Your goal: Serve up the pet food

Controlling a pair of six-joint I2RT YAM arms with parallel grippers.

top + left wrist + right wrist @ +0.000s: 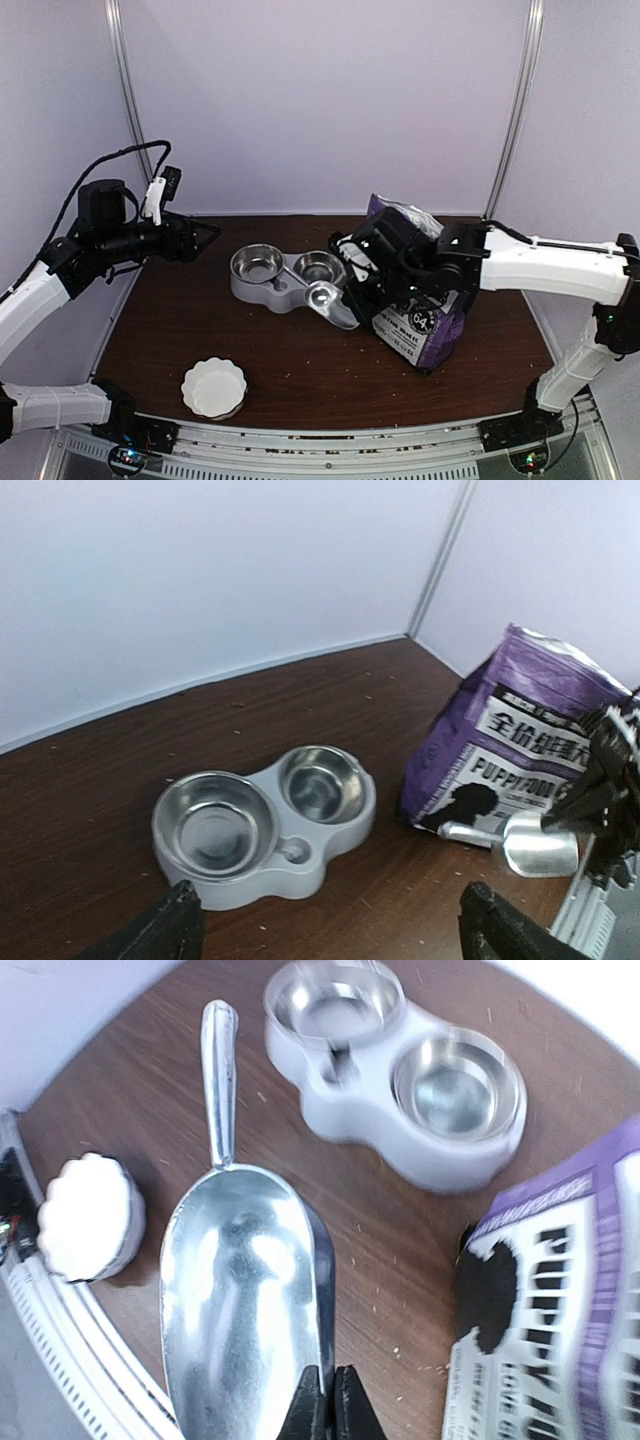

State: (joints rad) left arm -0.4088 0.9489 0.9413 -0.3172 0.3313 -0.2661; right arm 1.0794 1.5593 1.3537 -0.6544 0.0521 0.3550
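Note:
No pet food shows in any view; only tiny crumbs lie on the table. My right gripper (331, 1375) is shut on the rim of the shiny metal scoop (240, 1290), which is empty and held above the table. In the top view the scoop (326, 297) hangs beside the grey double feeder (262, 291), whose two steel bowls are empty, with my right gripper (354, 290) just in front of the purple-and-white bag (425, 325). My left gripper (205, 236) is wide open and empty, off to the left of the feeder (300, 865); its point in the left wrist view (330, 905) lies over bare table.
A white fluted dish (214, 387) stands near the front left and also shows in the right wrist view (90, 1218). The bag (520, 750) stands upright at the right. White walls close the back and sides of the brown table (300, 370).

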